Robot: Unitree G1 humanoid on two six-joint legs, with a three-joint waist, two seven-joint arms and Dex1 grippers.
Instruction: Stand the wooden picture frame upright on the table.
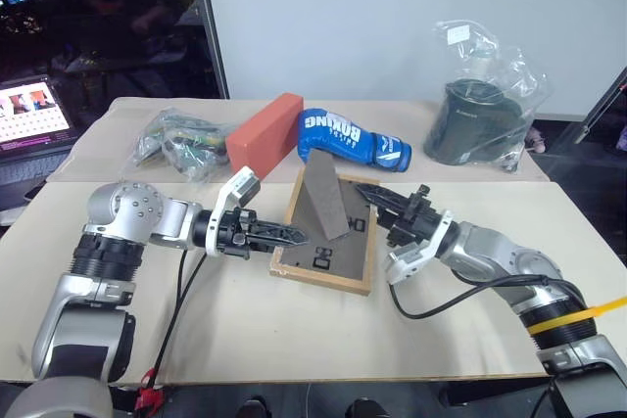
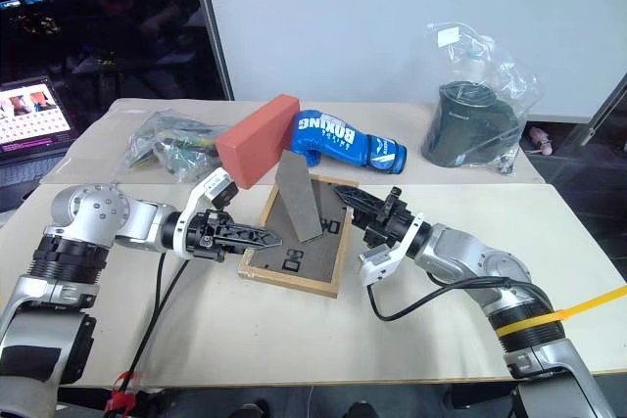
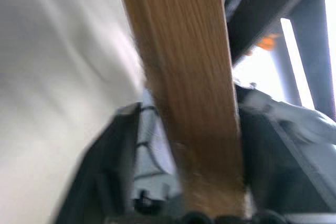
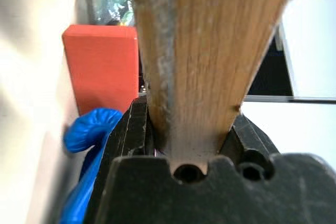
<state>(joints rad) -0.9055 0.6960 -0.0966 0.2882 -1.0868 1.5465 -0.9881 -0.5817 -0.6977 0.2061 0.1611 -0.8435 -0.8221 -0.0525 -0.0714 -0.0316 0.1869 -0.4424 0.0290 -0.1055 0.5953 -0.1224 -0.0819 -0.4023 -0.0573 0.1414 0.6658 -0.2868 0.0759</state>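
Block (image 1: 265, 134), glove (image 1: 353, 144) behind picture frame (image 1: 328, 237)

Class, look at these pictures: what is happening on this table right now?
A robot holds the picture frame between both grippers, back side up with its stand folded out. The right gripper is clamped on the frame's right edge; the left gripper straddles the left edge. The frame is tilted over the table, not yet standing.

Light-wood picture frame (image 1: 326, 247), brown backboard; orange-red block (image 1: 264, 134); blue, white-lettered boxing glove (image 1: 351, 145).
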